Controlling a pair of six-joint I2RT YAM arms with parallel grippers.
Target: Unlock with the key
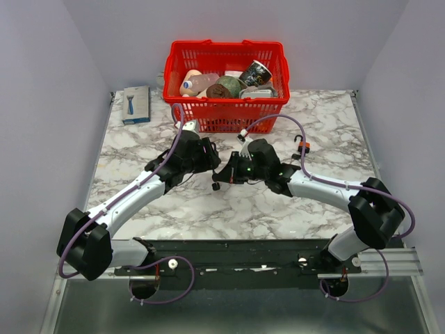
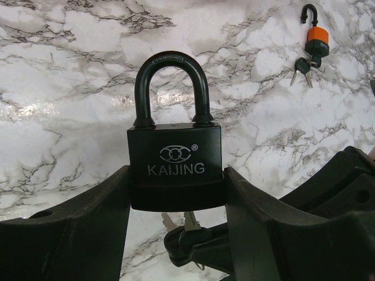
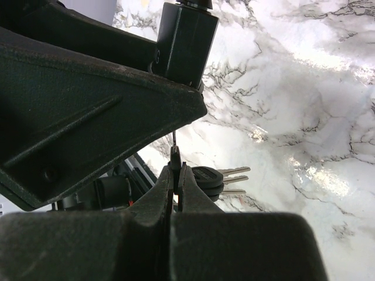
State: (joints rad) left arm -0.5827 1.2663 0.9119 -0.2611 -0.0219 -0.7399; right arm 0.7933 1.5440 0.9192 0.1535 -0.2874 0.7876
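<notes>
The black padlock (image 2: 174, 161) is gripped by the left claw (image 2: 176, 196), whose two fingers are pressed against the lower sides of the lock body, so that the lock is held upright above the marble-patterned desk (image 1: 327, 125). The brand name KAIJING is seen on the front of the body, and both legs of the shackle are seated in it. The right claw (image 3: 175, 175) is closed on a key (image 3: 174, 157), which is pinched edge-on between the fingertips and pointed up towards the underside of the lock. Whether the blade has entered the keyhole cannot be told, since the spot is hidden by a left finger. Spare keys (image 3: 218, 178) from the same bunch are seen hanging just beside the right fingertips. In the overhead view, both claws are met near the middle of the desk. An orange padlock (image 2: 317, 36) is laid well apart on the desk, and a red basket (image 1: 224, 44) of goods is placed at the far edge.
</notes>
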